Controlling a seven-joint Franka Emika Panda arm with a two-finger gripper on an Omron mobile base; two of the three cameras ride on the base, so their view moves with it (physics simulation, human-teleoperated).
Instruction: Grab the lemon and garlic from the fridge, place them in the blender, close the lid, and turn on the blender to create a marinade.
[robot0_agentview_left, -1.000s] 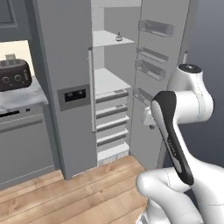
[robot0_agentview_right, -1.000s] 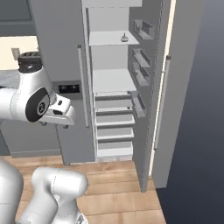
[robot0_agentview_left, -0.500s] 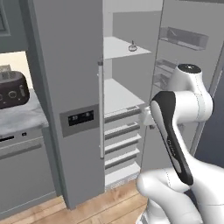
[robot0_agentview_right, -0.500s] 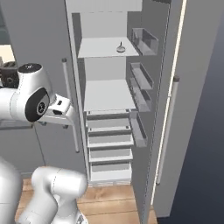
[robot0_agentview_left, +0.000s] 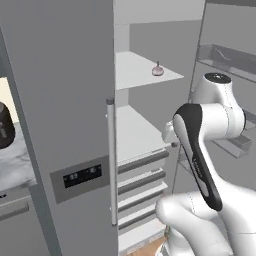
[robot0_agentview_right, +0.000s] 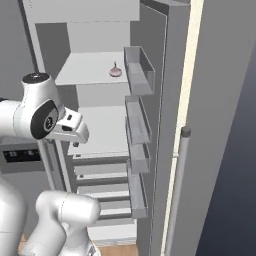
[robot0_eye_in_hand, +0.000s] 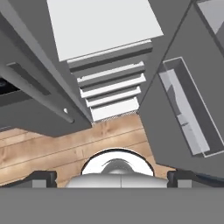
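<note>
The fridge (robot0_agentview_left: 65, 100) stands close in front, its right door (robot0_agentview_right: 170, 125) swung open on white shelves. A small pale pink bulb with a stalk, the garlic (robot0_agentview_left: 157, 71) (robot0_agentview_right: 115, 71), sits alone on the upper shelf. The lemon, the blender and the lid are out of view. My gripper (robot0_eye_in_hand: 112, 177) points down at the floor in front of the open compartment, well below the garlic. It is open wide, its dark fingertips (robot0_eye_in_hand: 43, 178) far apart with nothing between them.
The shut left door carries a long bar handle (robot0_agentview_left: 111, 165) and a dark display (robot0_agentview_left: 80, 175). Grey bins (robot0_agentview_right: 137, 70) line the open door. Drawers (robot0_eye_in_hand: 111, 87) fill the fridge's lower part above a wooden floor (robot0_eye_in_hand: 43, 144). A dark appliance (robot0_agentview_left: 2, 125) sits on the counter at far left.
Both base views have closed in on the fridge, so the base has driven forward. The arm holds the same pose and the gripper stays open.
</note>
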